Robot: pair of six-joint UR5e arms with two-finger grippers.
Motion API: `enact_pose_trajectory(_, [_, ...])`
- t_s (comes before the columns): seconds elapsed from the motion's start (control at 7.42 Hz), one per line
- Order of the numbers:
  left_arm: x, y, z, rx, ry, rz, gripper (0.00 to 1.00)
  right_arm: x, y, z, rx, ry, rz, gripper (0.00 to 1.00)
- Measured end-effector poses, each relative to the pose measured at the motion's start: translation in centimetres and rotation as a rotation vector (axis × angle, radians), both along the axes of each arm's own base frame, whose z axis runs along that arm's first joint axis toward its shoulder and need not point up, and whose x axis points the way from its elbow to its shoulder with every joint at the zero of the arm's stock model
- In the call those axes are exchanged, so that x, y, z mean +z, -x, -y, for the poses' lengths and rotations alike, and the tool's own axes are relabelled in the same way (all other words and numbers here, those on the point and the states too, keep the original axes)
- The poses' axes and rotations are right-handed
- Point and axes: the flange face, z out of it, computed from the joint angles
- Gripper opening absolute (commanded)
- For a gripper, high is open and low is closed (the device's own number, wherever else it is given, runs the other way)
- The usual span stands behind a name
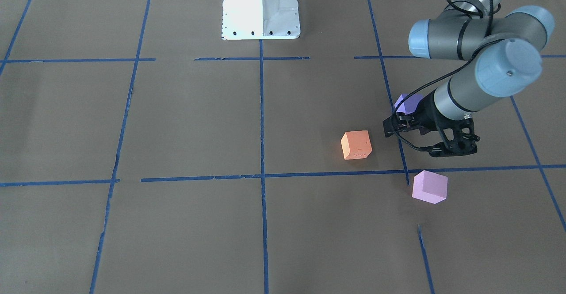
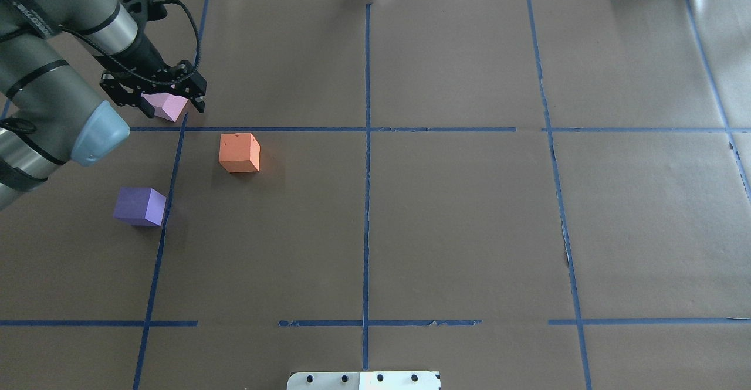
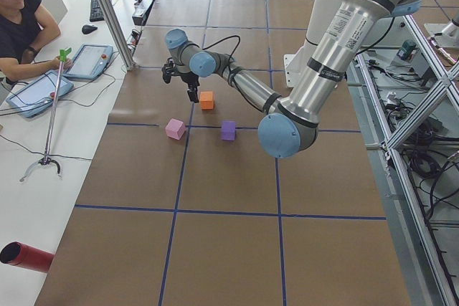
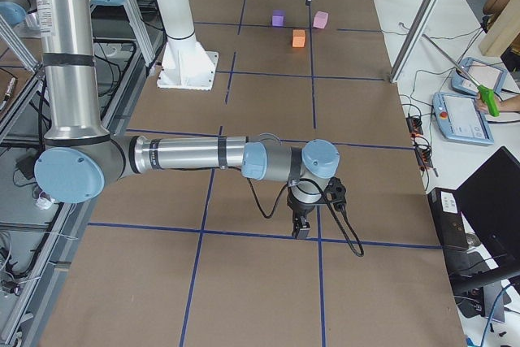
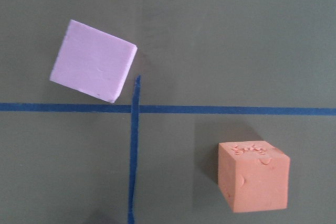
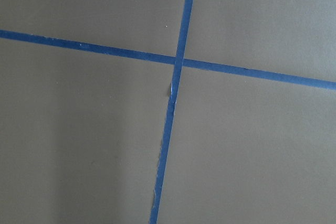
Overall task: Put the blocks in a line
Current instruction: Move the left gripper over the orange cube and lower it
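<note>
Beside tape crossing: pink block, orange block

Orange block, violet-purple block, pale pink-lilac block, brown table gridded with blue tape lines

Robotics lab. A left arm and a right arm are mounted at a white pedestal by a table papered brown and gridded with blue tape. Aluminium framing, loose cables and an operator seated at control tablets surround it.
</note>
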Motion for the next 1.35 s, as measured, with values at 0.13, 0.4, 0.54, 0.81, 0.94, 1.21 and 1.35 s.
enact_pose_trajectory(0.13, [-0.1, -2.1, -0.3, -0.007, 0.008, 0.018, 1.0, 0.0, 0.0, 0.0, 0.0, 0.0, 0.0, 1.0])
enact_pose_trajectory(0.4, [0.5, -5.5, -1.3, -0.014, 0.037, 0.049, 1.0, 0.0, 0.0, 0.0, 0.0, 0.0, 0.0, 1.0])
enact_pose_trajectory(0.54, [0.8, -6.4, -1.6, -0.021, 0.039, 0.062, 1.0, 0.0, 0.0, 0.0, 0.0, 0.0, 0.0, 1.0])
enact_pose_trajectory(0.81, [1.2, -7.2, -1.6, -0.031, 0.042, 0.067, 1.0, 0.0, 0.0, 0.0, 0.0, 0.0, 0.0, 1.0])
enact_pose_trajectory(0.94, [1.4, -7.8, -1.4, -0.049, 0.051, 0.055, 1.0, 0.0, 0.0, 0.0, 0.0, 0.0, 0.0, 1.0])
enact_pose_trajectory(1.21, [2.1, -9.4, -1.4, -0.074, 0.069, 0.031, 1.0, 0.0, 0.0, 0.0, -0.001, 0.0, 0.0, 1.0])
enact_pose_trajectory(1.35, [2.3, -9.8, -1.5, -0.076, 0.073, 0.029, 1.0, 0.0, 0.0, 0.0, 0.0, 0.0, 0.0, 1.0])
